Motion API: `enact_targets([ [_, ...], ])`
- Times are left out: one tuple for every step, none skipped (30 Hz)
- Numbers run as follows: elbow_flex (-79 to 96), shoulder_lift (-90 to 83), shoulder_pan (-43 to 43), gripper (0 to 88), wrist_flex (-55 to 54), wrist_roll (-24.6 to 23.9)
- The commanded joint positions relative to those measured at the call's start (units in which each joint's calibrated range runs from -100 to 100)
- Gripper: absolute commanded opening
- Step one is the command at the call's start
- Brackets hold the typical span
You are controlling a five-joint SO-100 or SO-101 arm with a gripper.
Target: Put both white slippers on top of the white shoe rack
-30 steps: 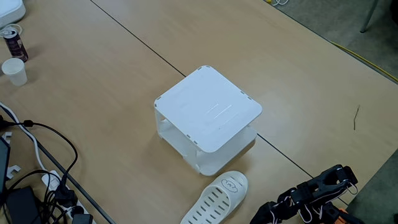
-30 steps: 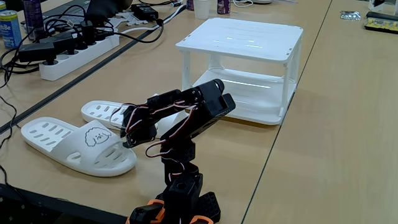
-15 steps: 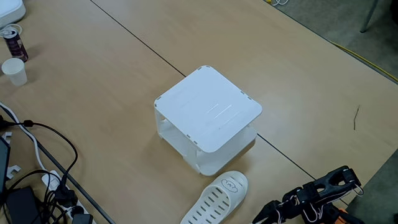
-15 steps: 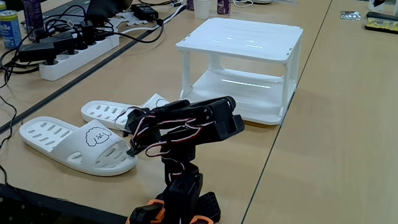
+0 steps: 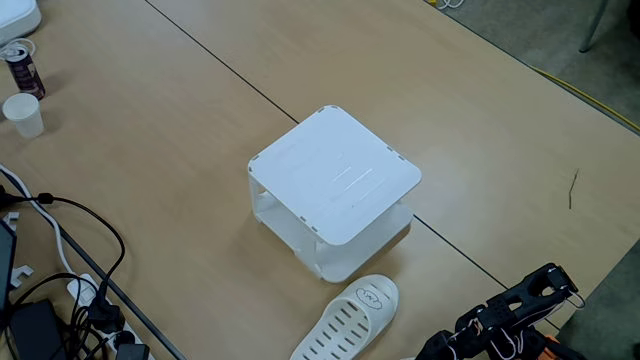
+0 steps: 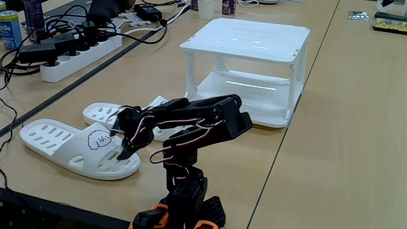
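Observation:
Two white slippers lie on the table at the left of a fixed view. The near slipper (image 6: 70, 149) shows a small black cartoon face on its strap. The far slipper (image 6: 105, 114) is partly hidden behind the arm, and it also shows from above (image 5: 348, 315) just below the rack. The white shoe rack (image 6: 251, 39) stands behind the arm with its flat top bare (image 5: 335, 180). My gripper (image 6: 124, 145) reaches down and left over the near slipper's strap, its tip at or just above the strap. Its jaws are seen edge-on, but they are part open.
A power strip (image 6: 79, 54) with tangled black cables lies at the far left, with cans (image 6: 9, 28) behind it. A paper cup (image 5: 24, 114) and a can (image 5: 22, 66) stand at the upper left. The arm's base (image 6: 184, 207) sits at the near table edge.
The arm has stretched out and swung down to the left, carrying the gripper from beside the far slipper to over the near slipper's strap. Slippers and rack have not moved.

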Motion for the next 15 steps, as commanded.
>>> enact_targets([
  [-4.7, 0.0, -1.8, 21.9, -0.7, 0.4],
  [-5.2, 0.0, -1.9, 21.9, -0.9, 0.4],
  [-5.5, 0.0, -1.9, 21.9, -1.1, 0.4],
  [-5.4, 0.0, -1.9, 21.9, -2.6, 0.4],
  [-4.8, 0.0, -1.9, 21.8, -5.0, 0.4],
  [-3.8, 0.1, -1.9, 21.6, -7.4, 0.4],
  [-2.4, 0.1, -1.9, 21.4, -9.8, 0.4],
  [-0.8, 0.1, -1.6, 21.3, -12.1, 0.4],
  [0.9, 0.1, -1.5, 21.3, -14.3, 0.4],
  [2.7, 0.1, -1.4, 21.3, -16.7, 0.4],
  [4.4, 0.1, -1.4, 21.3, -19.1, 0.4],
  [6.2, 0.1, -1.4, 21.2, -21.4, 0.4],
  [8.2, 0.1, -1.3, 21.2, -23.8, 0.4],
  [8.5, 0.3, -1.2, 21.2, -24.5, 0.4],
  [8.2, 0.8, -1.0, 21.2, -25.0, 0.4],
])
